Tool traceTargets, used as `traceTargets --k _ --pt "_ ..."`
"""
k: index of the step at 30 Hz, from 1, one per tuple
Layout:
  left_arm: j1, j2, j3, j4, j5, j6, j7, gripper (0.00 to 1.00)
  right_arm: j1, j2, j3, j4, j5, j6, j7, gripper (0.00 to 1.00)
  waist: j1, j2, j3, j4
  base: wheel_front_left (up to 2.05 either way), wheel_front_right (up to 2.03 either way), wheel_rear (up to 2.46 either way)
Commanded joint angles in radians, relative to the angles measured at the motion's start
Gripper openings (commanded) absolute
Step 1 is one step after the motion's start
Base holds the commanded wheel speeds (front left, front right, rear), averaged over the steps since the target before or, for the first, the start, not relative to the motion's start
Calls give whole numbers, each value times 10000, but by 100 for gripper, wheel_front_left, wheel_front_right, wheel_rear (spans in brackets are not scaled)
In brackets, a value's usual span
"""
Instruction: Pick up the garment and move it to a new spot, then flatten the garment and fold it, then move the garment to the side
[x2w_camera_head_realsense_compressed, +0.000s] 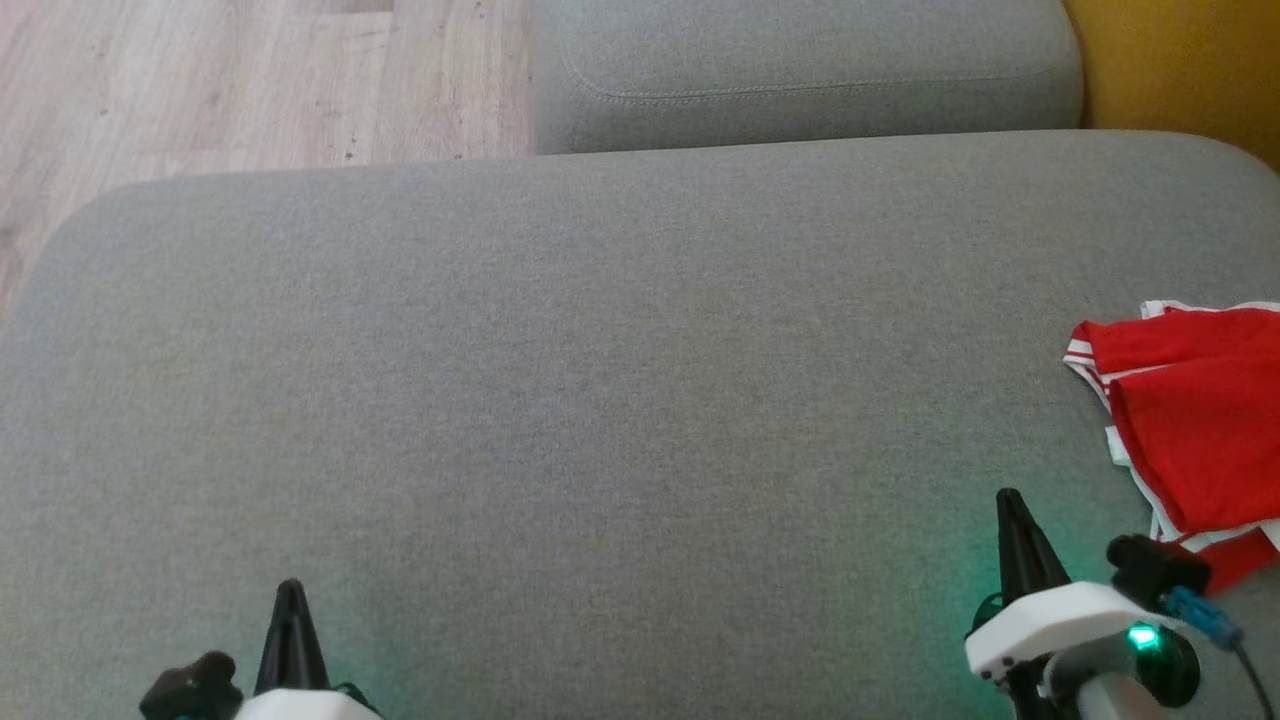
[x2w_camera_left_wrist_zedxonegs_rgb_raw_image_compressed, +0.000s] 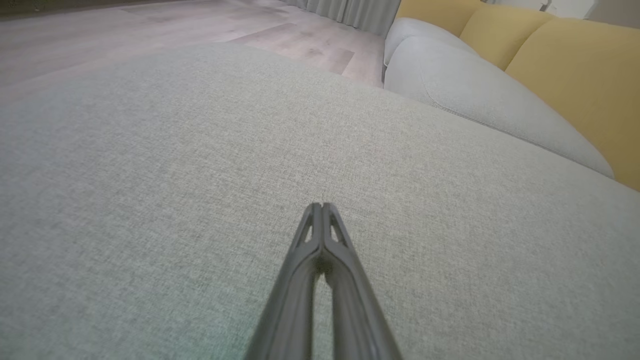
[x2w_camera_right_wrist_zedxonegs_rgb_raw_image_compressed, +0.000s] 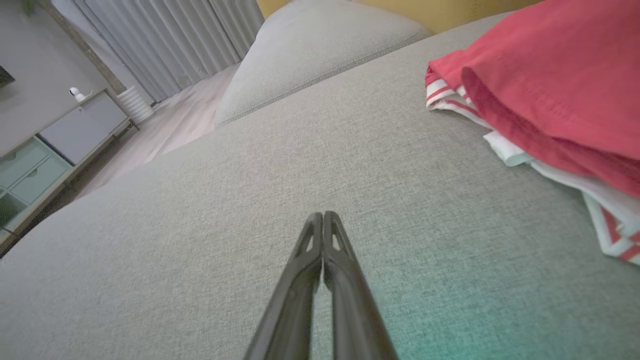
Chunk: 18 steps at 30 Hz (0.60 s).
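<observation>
Listener: Location of the garment (x2w_camera_head_realsense_compressed: 1195, 420), please?

Describer: Red cloth with white striped trim is seen at the far right of a grey sofa cushion (x2w_camera_head_realsense_compressed: 600, 400), laid in loose flat layers (its outer part is cut off by the frame). The wide middle of the seat is seen bare.

Listener: How are the tools held?

Describer: Both the left gripper (x2w_camera_head_realsense_compressed: 290, 587) and the right gripper (x2w_camera_head_realsense_compressed: 1008, 495) are clenched on nothing, fingers pressed together, held low over the fabric. The right one is seen near the cloth but apart from it. Such a pose would suit a folded piece already set aside, or a pile waiting to be lifted; neither is settled.
</observation>
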Motion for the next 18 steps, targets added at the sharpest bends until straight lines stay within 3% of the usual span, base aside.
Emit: traceTargets --k 1,18 --pt "-456 26 156 -368 -230 -97 35 0 -403 -19 -55 -396 255 -1 68 0 0 -1 0 -1 0 0 0" --pt "-598 34 313 -680 -2161 -278 531 0 -359 -26 -261 -912 2203 -2 558 0 0 -1 -5 -28 0 0 0"
